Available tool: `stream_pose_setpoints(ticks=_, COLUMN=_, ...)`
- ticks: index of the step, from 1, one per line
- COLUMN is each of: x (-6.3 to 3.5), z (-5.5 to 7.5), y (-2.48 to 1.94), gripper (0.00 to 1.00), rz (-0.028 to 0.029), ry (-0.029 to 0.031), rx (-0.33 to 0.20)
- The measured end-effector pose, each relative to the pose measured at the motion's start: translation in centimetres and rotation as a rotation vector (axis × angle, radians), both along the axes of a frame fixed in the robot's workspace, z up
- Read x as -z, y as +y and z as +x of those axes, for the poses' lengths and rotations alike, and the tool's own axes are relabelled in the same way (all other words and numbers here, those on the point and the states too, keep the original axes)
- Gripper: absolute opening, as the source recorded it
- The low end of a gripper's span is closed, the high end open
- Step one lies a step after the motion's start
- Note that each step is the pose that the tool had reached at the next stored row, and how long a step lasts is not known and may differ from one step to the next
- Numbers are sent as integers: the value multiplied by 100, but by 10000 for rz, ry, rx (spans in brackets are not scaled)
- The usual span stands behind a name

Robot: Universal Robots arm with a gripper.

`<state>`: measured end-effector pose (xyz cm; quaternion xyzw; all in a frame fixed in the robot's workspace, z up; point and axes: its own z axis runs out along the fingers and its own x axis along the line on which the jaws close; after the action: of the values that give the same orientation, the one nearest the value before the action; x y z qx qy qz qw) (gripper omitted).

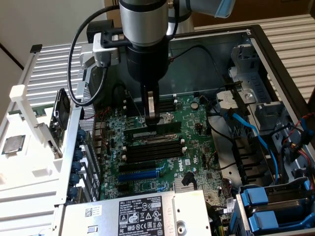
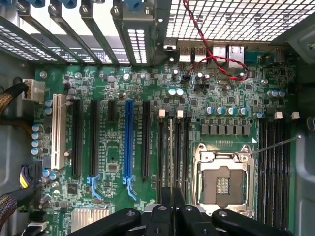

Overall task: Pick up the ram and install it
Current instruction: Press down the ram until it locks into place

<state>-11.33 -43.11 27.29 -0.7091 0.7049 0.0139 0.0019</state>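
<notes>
Nearest the camera, at the bottom centre of the exterior view, sits a silver power-supply box [image 1: 142, 214] with a black label. Above it in the frame spreads the green motherboard [image 1: 197, 147], and across its middle runs a bank of long black slots [image 1: 152, 151], side to side in that view.

At the far edge of that bank stands the ram [image 1: 163, 130], on its long edge, its long axis running side to side in the exterior view, parallel to the slots. The gripper [image 1: 151, 118] comes straight down on it from the upper centre of the frame, fingers closed on the stick near its middle.

The wrist view looks down past the gripper [image 2: 167, 211] and shows the ram [image 2: 171, 147] edge-on as a thin line. It lies along one of the four slots [image 2: 179, 147] beside the open processor socket [image 2: 224, 179]. I judge stick and slot to be in line. Whether the ram is already bottomed in the slot I cannot tell
</notes>
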Motion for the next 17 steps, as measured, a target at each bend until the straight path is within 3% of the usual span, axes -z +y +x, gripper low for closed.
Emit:
stream_pose_setpoints(ticks=7, x=126, z=6, y=-29, gripper=12, rz=4, ry=-1, rx=-1)
stream_pose_setpoints(ticks=17, x=219, z=7, y=-52, gripper=12, rz=5, ry=-1, rx=-1)
